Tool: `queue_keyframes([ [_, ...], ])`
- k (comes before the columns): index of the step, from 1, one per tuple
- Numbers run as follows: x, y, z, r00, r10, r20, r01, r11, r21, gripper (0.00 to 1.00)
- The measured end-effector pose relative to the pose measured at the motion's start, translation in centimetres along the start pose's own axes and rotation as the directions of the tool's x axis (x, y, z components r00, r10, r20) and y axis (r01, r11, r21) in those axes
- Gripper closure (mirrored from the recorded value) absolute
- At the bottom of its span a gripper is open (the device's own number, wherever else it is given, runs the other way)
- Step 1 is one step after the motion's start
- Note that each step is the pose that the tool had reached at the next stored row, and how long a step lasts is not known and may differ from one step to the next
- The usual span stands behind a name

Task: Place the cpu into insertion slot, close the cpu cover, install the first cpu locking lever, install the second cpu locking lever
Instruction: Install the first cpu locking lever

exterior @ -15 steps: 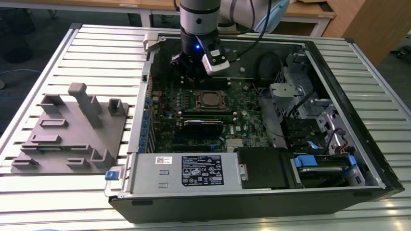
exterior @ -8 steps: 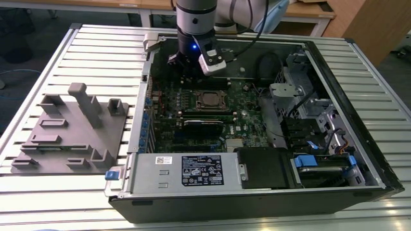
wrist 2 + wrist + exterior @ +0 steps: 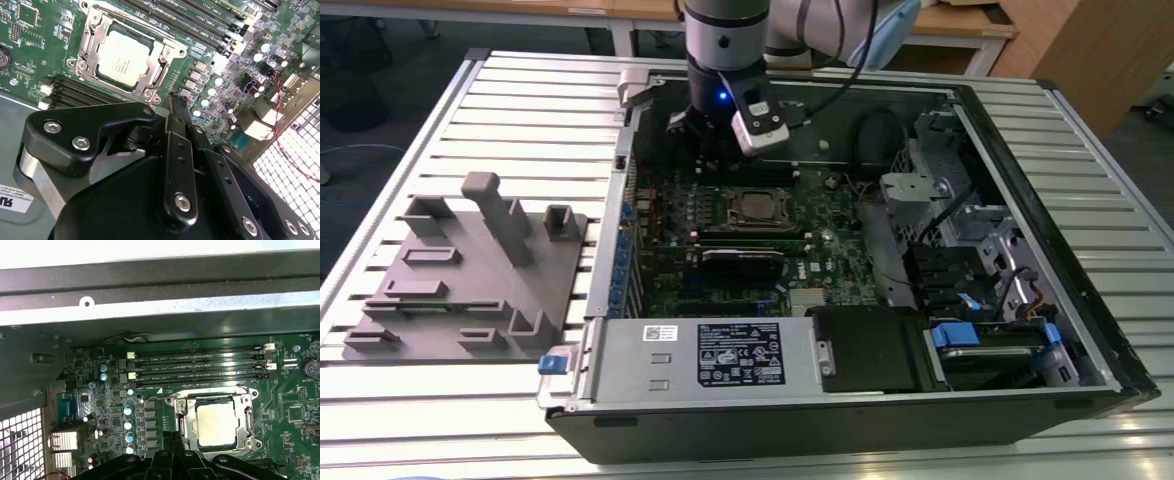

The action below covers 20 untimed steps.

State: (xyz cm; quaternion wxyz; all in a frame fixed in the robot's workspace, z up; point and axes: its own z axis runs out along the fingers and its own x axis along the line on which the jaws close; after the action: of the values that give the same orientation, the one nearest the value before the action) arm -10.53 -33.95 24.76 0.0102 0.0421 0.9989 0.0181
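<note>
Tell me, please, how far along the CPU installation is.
Done: the grey-silver square cpu is seated, and the brownish-silver metal cpu cover frame lies flat around it. In hand: the black gripper hovers beside it. Left: whether the cover is locked down cannot be told.

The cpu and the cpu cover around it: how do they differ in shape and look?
The small flat square grey-silver metal cpu is a solid plate; the thin brownish-silver cpu cover is a frame with a square window. The cpu top is pale and dull; the cpu cover is darker and shinier. The cpu sits inside; the cpu cover surrounds it. Both are square metal.
</note>
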Motion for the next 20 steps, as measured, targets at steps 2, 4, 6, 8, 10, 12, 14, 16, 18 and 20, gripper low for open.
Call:
queue_keyframes([
  [2,0.00,0.00,-0.07,1.0000,0.000,0.0001,0.000,1.0000,-0.0002,0.89],
  [4,0.00,0.01,-0.07,1.0000,0.000,0.0002,0.000,1.0000,-0.0002,0.89],
  [6,0.08,0.00,-0.09,1.0000,0.000,0.0000,0.000,1.0000,-0.0003,0.89],
  [8,0.19,-0.02,-0.09,1.0000,0.000,-0.0001,0.000,1.0000,-0.0010,0.89],
  [10,0.34,-0.03,-0.09,1.0000,0.000,-0.0002,0.000,1.0000,-0.0020,0.89],
  [12,0.53,-0.05,-0.09,1.0000,0.000,-0.0002,0.000,1.0000,-0.0029,0.89],
  [14,0.72,-0.07,-0.10,1.0000,0.000,-0.0003,0.000,1.0000,-0.0036,0.89],
  [16,0.94,-0.09,-0.10,1.0000,0.000,-0.0002,0.000,1.0000,-0.0038,0.89],
  [18,1.17,-0.11,-0.08,1.0000,0.000,-0.0002,0.000,1.0000,-0.0040,0.89],
  [20,1.32,-0.13,0.02,1.0000,0.000,-0.0002,0.000,1.0000,-0.0040,0.89],
])
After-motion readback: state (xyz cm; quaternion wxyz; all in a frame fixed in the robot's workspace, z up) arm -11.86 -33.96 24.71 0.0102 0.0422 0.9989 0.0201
